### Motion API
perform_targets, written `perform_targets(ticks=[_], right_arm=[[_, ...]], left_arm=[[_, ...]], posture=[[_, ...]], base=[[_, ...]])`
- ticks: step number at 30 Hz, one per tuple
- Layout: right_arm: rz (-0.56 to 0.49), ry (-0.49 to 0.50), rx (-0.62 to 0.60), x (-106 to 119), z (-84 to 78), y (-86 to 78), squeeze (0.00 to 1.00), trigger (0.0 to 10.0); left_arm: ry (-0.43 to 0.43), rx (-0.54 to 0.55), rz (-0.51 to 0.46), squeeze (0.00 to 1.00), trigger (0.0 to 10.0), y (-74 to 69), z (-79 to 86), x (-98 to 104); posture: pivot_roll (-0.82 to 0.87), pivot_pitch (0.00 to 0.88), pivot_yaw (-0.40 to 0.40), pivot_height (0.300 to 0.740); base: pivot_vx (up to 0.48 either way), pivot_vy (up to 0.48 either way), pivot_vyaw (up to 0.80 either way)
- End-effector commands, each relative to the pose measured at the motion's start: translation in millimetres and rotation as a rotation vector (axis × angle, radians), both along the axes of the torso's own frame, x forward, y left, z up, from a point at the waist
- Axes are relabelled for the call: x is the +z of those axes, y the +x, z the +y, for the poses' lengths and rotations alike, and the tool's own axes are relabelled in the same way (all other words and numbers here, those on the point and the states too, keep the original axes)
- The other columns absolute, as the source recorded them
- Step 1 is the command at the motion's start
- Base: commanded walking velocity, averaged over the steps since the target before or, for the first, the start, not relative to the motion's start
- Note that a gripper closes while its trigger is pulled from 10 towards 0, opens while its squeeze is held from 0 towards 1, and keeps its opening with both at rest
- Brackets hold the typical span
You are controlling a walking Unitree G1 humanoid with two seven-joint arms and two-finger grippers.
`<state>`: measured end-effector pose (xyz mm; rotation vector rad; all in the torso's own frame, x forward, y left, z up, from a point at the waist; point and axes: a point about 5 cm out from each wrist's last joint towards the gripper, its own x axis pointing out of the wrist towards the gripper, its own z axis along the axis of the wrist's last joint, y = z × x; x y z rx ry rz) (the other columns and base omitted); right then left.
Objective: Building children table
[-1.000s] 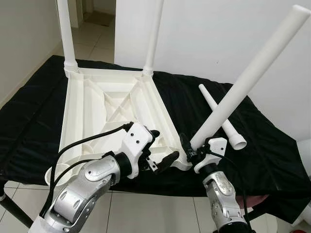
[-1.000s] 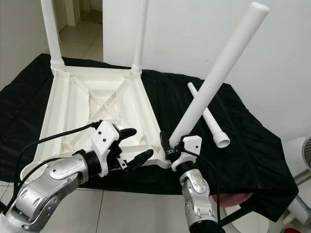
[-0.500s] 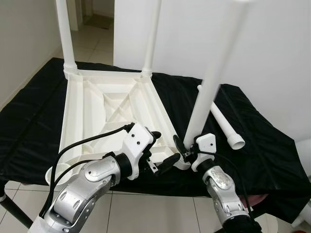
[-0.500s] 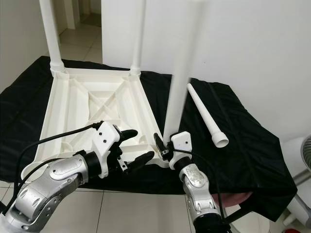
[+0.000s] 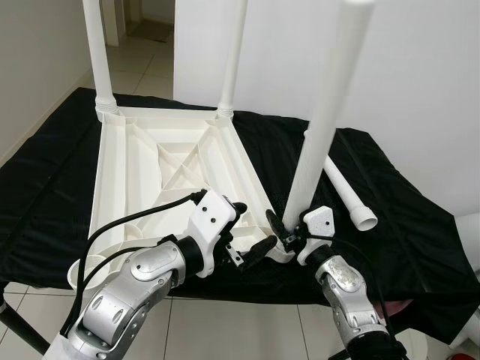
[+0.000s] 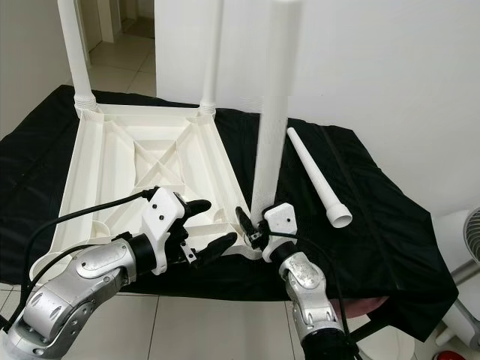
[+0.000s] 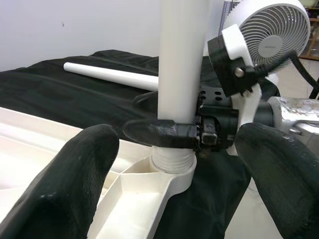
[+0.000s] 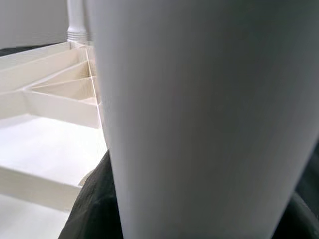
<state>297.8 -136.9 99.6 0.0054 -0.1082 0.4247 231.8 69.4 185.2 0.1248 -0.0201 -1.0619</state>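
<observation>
Tilted a second ago, the white table leg [image 5: 324,124] now stands upright, its threaded end seated in the near corner socket of the upturned white tabletop [image 5: 142,172]. My right gripper [image 5: 291,234] is clamped around the leg's base. My left gripper [image 5: 251,238] hangs spread just beside that corner, holding nothing. From my left wrist a white fan [image 7: 266,35] appears behind. Another loose leg [image 5: 341,191] lies on the black cloth [image 5: 405,225]; tiled floor [image 5: 142,60] beyond.

A home: tiled floor [image 5: 142,64], doorway, white fan [image 7: 266,35] (standing type)
</observation>
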Motion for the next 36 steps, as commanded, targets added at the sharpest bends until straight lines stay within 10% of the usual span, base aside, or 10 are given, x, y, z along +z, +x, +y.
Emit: perform_targets(ticks=[1,23,36], right_arm=[[0.206,0.046,-0.08,-33.5,-13.1,-6.1,0.0,10.0],[0.306,0.146,-0.185,-46.1,-18.1,-6.2,0.0,10.0],[0.233,0.045,-0.227,-37.2,-16.9,-1.3,0.0,10.0]], left_arm=[[-0.004,-0.047,0.003,0.0,10.0,-4.9,-3.6,1.7],[-0.001,-0.043,0.006,0.0,10.0,-5.4,-2.8,1.6],[-0.001,-0.039,0.009,0.0,10.0,-6.0,-1.9,1.9]], posture=[[0.07,0.0,-0.122,0.74],[0.08,0.0,-0.125,0.74],[0.07,0.0,-0.126,0.74]], base=[[0.0,0.0,0.0],[0.0,0.0,0.0],[0.0,0.0,0.0]])
